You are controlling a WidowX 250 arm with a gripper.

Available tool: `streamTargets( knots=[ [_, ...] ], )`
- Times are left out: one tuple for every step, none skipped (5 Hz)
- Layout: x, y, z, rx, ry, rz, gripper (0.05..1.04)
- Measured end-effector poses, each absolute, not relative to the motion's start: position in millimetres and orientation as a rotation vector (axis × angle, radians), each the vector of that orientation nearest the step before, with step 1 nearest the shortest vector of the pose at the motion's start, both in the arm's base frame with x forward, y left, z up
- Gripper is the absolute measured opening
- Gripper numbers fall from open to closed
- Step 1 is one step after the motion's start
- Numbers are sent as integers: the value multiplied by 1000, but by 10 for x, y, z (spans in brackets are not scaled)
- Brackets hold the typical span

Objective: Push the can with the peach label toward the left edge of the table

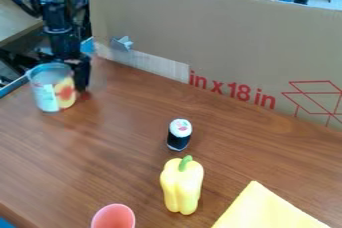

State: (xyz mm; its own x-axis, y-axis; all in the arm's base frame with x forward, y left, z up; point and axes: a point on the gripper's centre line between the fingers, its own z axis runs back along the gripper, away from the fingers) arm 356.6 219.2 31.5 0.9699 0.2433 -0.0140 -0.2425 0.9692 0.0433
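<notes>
At the upper left of the camera view, the black gripper (80, 72) hangs low, right behind and beside an open can (47, 95) with a pale blue label and a red-orange picture. The can stands near the table's left edge, and its rim overlaps the gripper in view; whether it is held cannot be made out. Around the middle stands a sushi roll (179, 134) with a black wrap and white top. Below it lies a yellow bell pepper (181, 187) with a green stem.
A pink cup (113, 217) is at the bottom edge, and a yellow cloth (267, 209) lies at the lower right. A tall cardboard wall (220, 37) with red print borders the back of the brown table (100, 147).
</notes>
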Motion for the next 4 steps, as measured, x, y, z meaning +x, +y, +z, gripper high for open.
streamTargets(
  knots=[
    [3238, 2079, 414, 72, 101, 266, 1001],
    [2983, 1988, 515, 91, 141, 282, 1001],
    [2822, 1922, 499, 72, 195, 303, 1001],
    [2729, 1935, 470, 53, 245, 326, 1001]
  ],
)
